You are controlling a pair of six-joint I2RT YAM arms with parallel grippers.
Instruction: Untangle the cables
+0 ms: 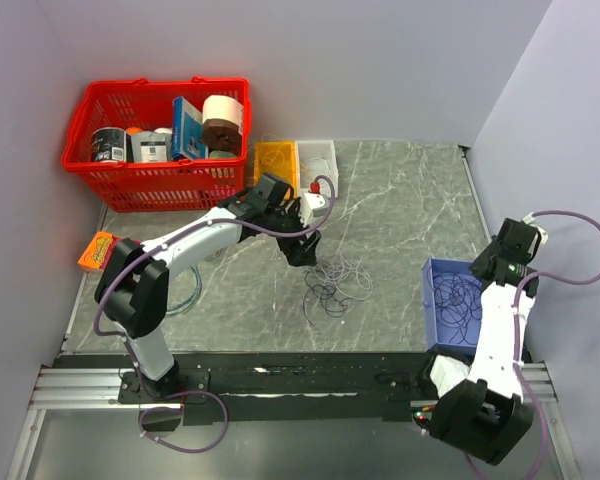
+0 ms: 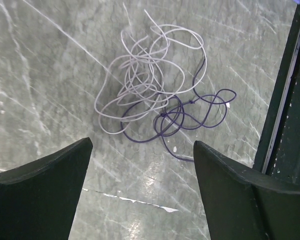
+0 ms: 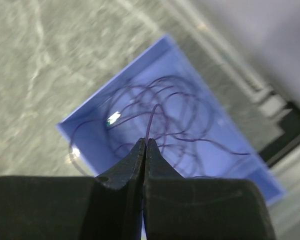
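The tangled cables [image 2: 150,95] lay on the counter [image 1: 410,200] well apart from the blue bin [image 1: 430,310], their heap stretching from pale loops to purple ones, just ahead of the spread jaws of the left gripper [image 2: 142,145], while the right gripper [image 3: 144,146], jaws pressed together above that bin, pinched a purple strand [image 3: 151,120] running down into it.

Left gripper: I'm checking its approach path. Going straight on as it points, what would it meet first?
Probably the cables, a pale-and-purple tangle lying on the table ahead of the open left gripper. Nothing shows in between, though depth is unclear.
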